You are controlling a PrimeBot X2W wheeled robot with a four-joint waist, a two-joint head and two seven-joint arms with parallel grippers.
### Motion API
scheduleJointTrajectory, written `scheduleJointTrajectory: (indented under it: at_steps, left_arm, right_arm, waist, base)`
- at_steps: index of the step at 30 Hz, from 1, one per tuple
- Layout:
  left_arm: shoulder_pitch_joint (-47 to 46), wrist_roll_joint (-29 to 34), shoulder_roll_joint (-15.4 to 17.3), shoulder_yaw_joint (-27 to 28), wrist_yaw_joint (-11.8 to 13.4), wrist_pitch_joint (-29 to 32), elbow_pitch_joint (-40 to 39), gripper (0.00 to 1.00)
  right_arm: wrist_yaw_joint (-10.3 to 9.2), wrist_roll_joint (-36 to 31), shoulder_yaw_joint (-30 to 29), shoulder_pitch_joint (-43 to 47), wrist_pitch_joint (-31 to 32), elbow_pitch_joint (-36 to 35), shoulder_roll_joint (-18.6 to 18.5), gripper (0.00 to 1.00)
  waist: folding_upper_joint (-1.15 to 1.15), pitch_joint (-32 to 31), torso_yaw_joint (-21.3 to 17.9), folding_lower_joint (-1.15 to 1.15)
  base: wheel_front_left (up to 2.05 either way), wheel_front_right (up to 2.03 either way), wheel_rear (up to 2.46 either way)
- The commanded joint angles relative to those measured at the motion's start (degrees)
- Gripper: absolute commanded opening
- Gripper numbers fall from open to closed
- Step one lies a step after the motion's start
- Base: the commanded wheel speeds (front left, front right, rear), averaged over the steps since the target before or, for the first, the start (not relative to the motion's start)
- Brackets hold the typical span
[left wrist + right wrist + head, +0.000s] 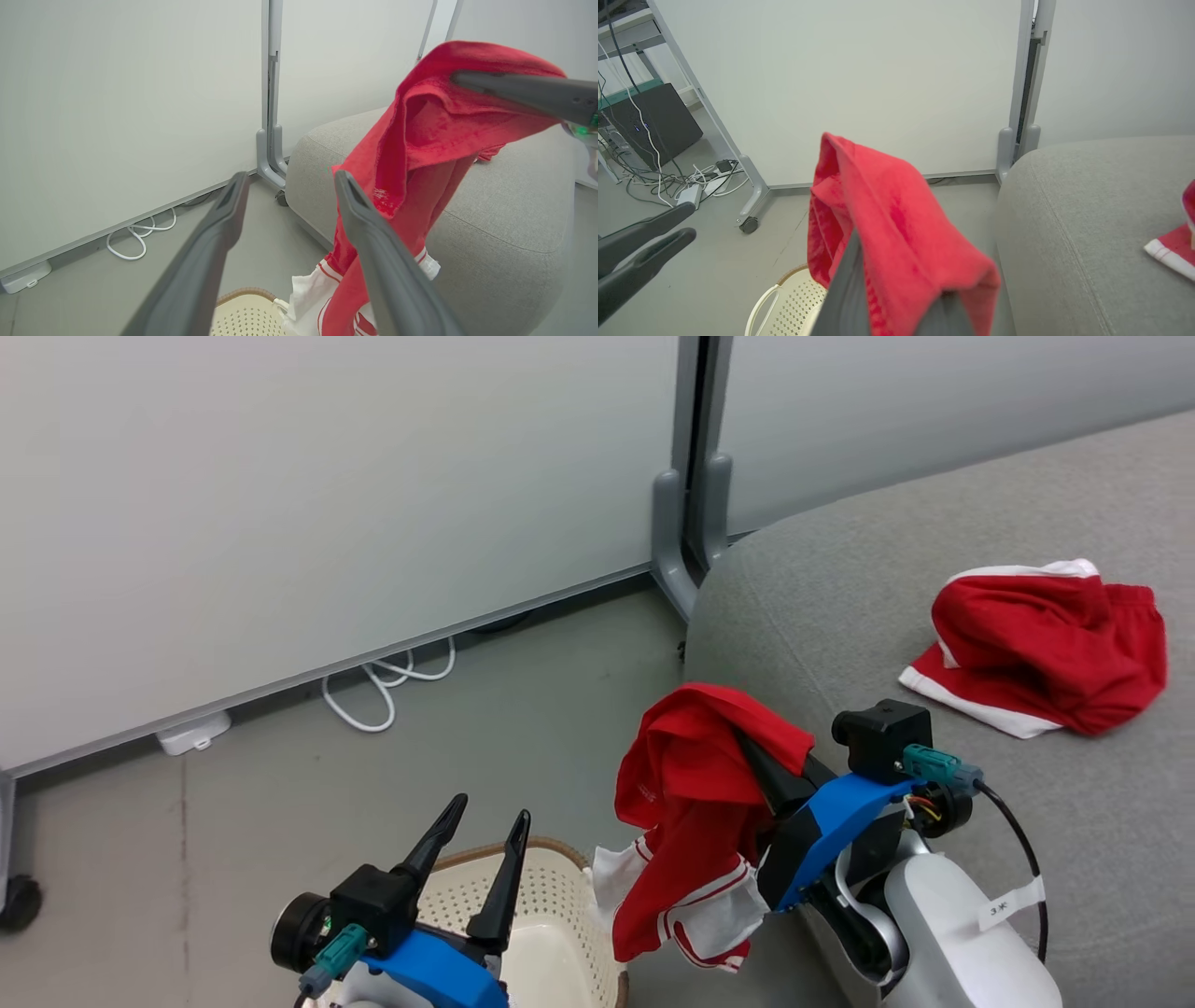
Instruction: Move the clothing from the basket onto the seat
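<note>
My right gripper (747, 742) is shut on a red garment with white striped trim (695, 821), which hangs in the air beside the grey seat (840, 616) and above the right rim of the cream basket (560, 933). The same garment (887, 224) drapes over my right fingers (845, 289); in the left wrist view it (420, 154) hangs from them. A second red garment (1046, 649) lies crumpled on the seat at the right. My left gripper (490, 821) stands open over the basket with nothing between its fingers.
A pale partition wall (327, 504) with a grey foot (677, 560) stands behind. A white cable (387, 686) and adapter (191, 733) lie on the floor by it. A castor (749, 225) and tangled cables (668, 179) sit further left.
</note>
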Motion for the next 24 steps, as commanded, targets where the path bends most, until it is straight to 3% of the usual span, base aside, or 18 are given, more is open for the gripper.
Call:
scheduleJointTrajectory:
  at_steps: [1,13,24]
  left_arm:
    - [-0.7,0.0,0.3,0.1,-0.1,-0.3,-0.2,1.00]
    - [-1.2,0.0,0.4,0.2,-0.1,-0.3,0.0,1.00]
    - [-1.6,-0.1,0.4,-0.3,-0.1,-0.3,-0.1,1.00]
  right_arm:
    - [0.01,-0.4,-0.3,0.7,-0.1,-0.2,-0.1,0.00]
    - [0.02,-0.1,-0.8,1.2,-0.3,-0.6,-0.1,0.00]
    - [0.02,-0.5,-1.9,1.7,-0.2,-1.1,0.0,0.00]
  waist:
    - [0.00,0.1,-2.7,0.00]
    - [0.00,1.0,-10.4,0.00]
    - [0.00,1.6,-12.1,0.00]
  base:
    - [0.00,0.00,0.00]
    - [0.00,0.00,0.00]
    - [0.00,0.00,0.00]
